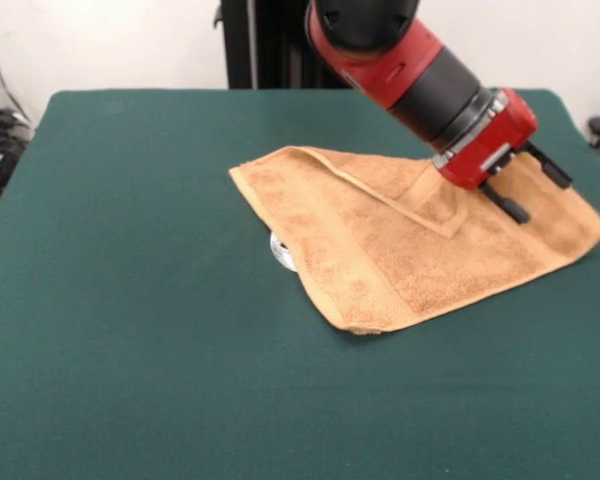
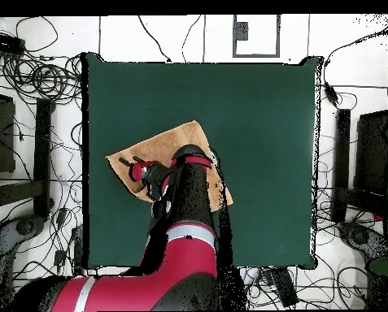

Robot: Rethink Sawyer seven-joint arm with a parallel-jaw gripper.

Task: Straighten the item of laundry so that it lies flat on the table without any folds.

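Tan towel (image 1: 400,245) partly folded, open-fingered hand (image 1: 528,190) above it, green table (image 1: 130,300)

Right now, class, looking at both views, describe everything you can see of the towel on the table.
The towel is golden-tan terry cloth, roughly square, with a woven band running near its edges. It lies on the dark green table, right of centre in the front view, not fully flat: a flap along its far side is folded over onto the cloth, ending in a point. A small round silvery object peeks from under its left edge. The gripper hovers at the far right part, fingers apart; contact cannot be judged.
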